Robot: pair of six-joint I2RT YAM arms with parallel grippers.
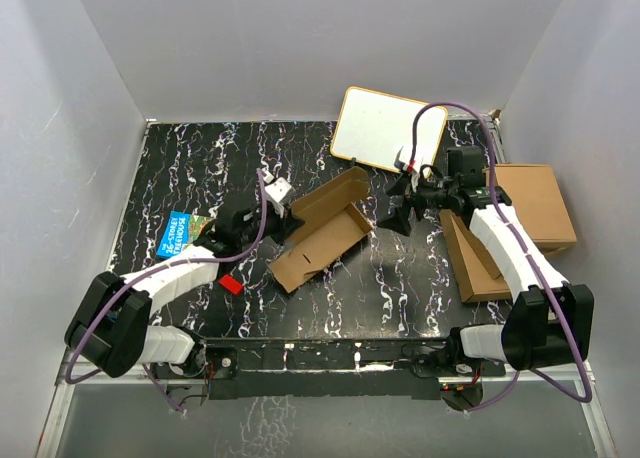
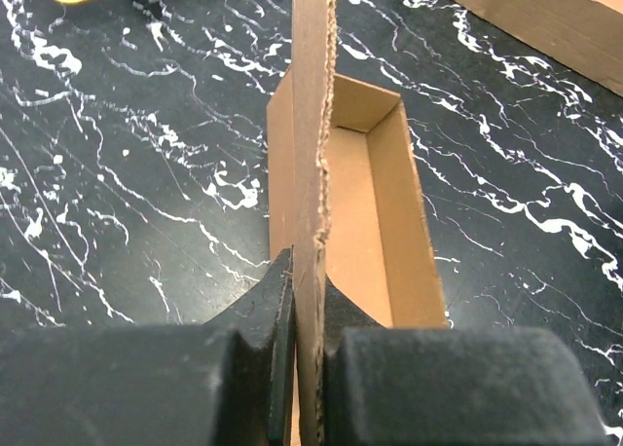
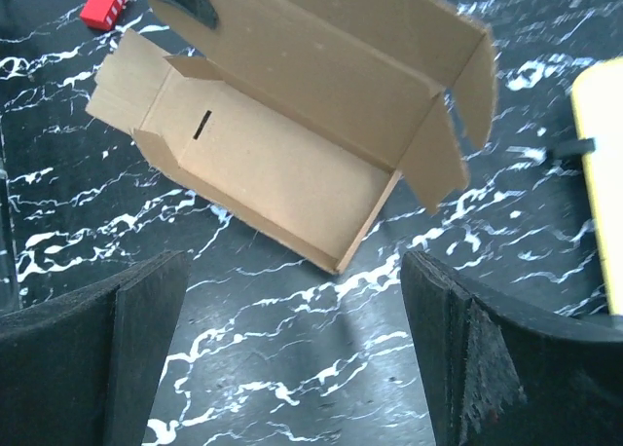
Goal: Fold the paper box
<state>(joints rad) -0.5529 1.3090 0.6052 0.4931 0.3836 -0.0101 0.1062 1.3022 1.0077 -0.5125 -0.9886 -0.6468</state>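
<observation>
While the box [image 1: 322, 230] lies mid-table as a half-formed trough, base flat and low walls raised, its tall lid flap stands upright along the left side. The end flaps at its far right end splay loose, and a slot shows in the base toward the near end.

The left gripper [image 2: 297, 305] is clamped tight on the upright flap, with the cardboard edge pinched between its fingers. The right gripper [image 1: 402, 212] hovers just right of the box's far end, its jaws spread wide and holding nothing.

By my reading, the step in hand is closing the ends: the walls are up but the tabs are not yet tucked. The next move likely calls for the right gripper to reach the loose end flap and press it inward while the left steadies the lid flap. A red block [image 1: 231, 284] lies near the box's near end.
</observation>
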